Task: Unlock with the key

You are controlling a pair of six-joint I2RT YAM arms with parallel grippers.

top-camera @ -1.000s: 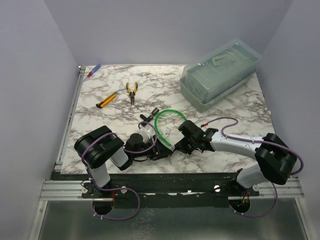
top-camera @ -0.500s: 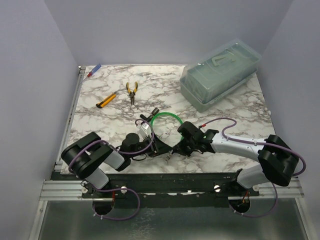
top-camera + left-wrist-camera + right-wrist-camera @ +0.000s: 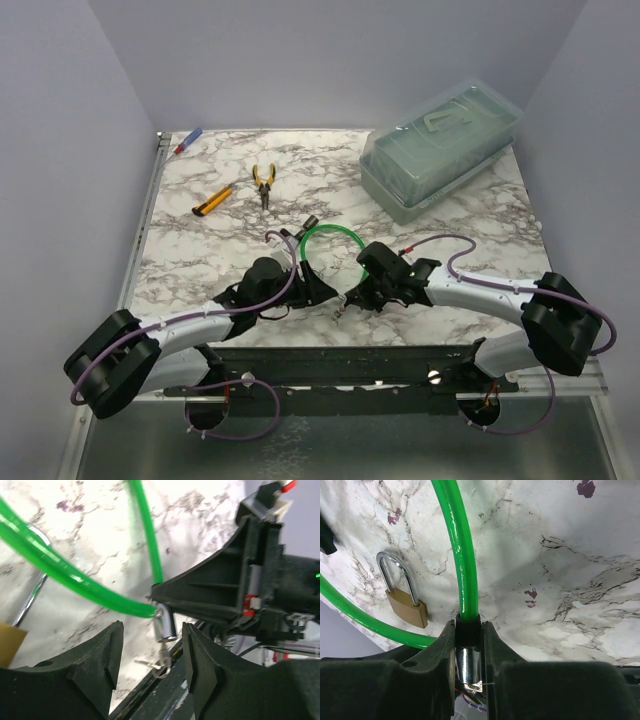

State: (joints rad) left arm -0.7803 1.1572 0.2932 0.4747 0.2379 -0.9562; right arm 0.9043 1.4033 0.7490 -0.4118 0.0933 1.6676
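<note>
My right gripper (image 3: 469, 630) is shut on the silvery cylinder end (image 3: 468, 662) of the green cable (image 3: 456, 540), near the table's front edge (image 3: 352, 297). A tiny silver key (image 3: 146, 664) hangs on a small ring just below that cylinder end (image 3: 164, 625); it also shows in the top view (image 3: 339, 309). My left gripper (image 3: 151, 640) is open, its fingers on either side of the cylinder end and key without touching them (image 3: 316, 290). The small brass padlock (image 3: 407, 607) lies flat on the marble inside the cable loop.
Yellow-handled pliers (image 3: 263, 185), a yellow utility knife (image 3: 212, 200) and a red-and-blue pen (image 3: 187, 140) lie at the back left. A clear plastic box (image 3: 440, 145) stands at the back right. The table's front rail (image 3: 380, 352) is just below both grippers.
My left arm has dropped low and stretched out, its gripper rising a little but staying near the cable end. My right gripper has stayed shut on the cable end, keeping its place.
</note>
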